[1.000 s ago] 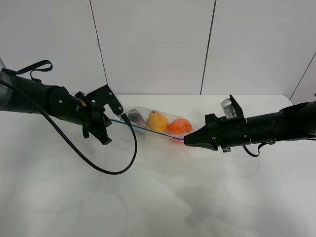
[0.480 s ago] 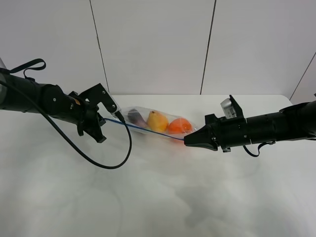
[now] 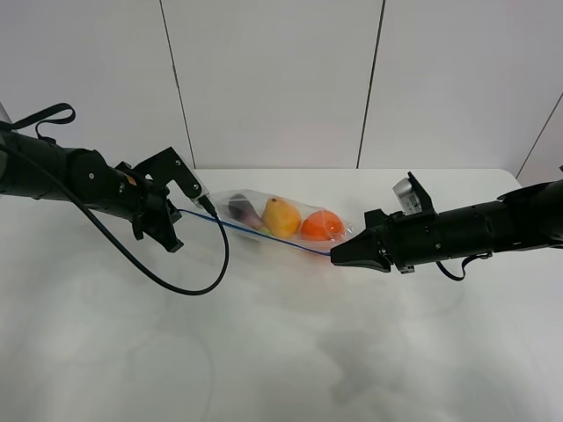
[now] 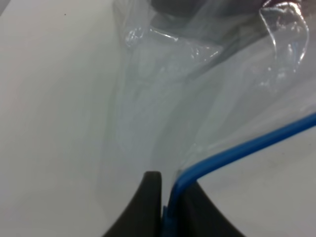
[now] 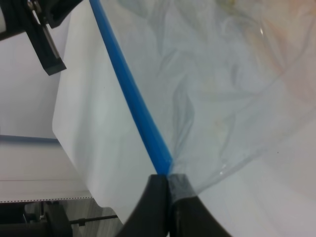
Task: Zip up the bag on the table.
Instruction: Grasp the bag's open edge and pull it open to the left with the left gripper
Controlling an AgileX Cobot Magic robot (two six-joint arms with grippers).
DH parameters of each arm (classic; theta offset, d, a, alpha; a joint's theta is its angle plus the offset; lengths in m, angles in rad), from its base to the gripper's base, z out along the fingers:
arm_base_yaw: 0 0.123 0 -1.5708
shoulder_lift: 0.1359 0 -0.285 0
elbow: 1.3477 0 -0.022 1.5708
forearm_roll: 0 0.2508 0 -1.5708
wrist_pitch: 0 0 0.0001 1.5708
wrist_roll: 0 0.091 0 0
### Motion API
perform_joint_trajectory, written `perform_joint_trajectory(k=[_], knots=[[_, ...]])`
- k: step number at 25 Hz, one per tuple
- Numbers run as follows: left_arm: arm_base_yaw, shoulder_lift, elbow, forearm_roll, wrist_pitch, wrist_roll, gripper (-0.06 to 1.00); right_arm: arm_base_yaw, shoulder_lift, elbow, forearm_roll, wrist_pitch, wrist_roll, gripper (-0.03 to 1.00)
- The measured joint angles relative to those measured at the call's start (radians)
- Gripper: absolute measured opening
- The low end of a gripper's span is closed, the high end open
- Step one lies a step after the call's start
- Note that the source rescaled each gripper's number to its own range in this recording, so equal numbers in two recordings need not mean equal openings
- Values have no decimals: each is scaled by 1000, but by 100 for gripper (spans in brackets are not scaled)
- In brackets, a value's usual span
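Note:
The clear crinkly bag [image 3: 264, 216] hangs stretched between my two grippers just above the white table [image 3: 281, 334]. It holds a purple eggplant [image 3: 241, 211], a yellow fruit [image 3: 281, 216] and an orange [image 3: 320, 226]. Its blue zipper strip [image 3: 255, 231] runs taut along the near edge. My left gripper [image 3: 179, 216] is shut on the strip's left end; the left wrist view shows the strip [image 4: 237, 150] pinched between the fingers [image 4: 148, 207]. My right gripper [image 3: 336, 256] is shut on the right end, also seen in the right wrist view [image 5: 168, 180] with the strip [image 5: 129, 85].
A black cable [image 3: 189, 281] loops from the left arm down onto the table in front of the bag. Grey wall panels [image 3: 273, 79] stand behind the table's far edge.
My left gripper has moved left with the zipper end, stretching the strip longer and straighter. The right gripper has stayed nearly still, shifting slightly lower.

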Motion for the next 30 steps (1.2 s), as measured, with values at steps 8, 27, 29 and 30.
perform_joint_trajectory(k=[8, 27, 29, 30], knots=[[3, 0, 0, 0, 0, -3, 5, 0, 0, 0, -10, -2, 0, 0], [7, 0, 0, 3, -45, -101, 81, -3, -1, 0, -27, -6, 0, 0], [7, 0, 0, 3, -45, -105, 90, -3, -1, 0, -27, -6, 0, 0], [9, 0, 0, 3, -45, -107, 94, -3, -1, 0, -27, -6, 0, 0]])
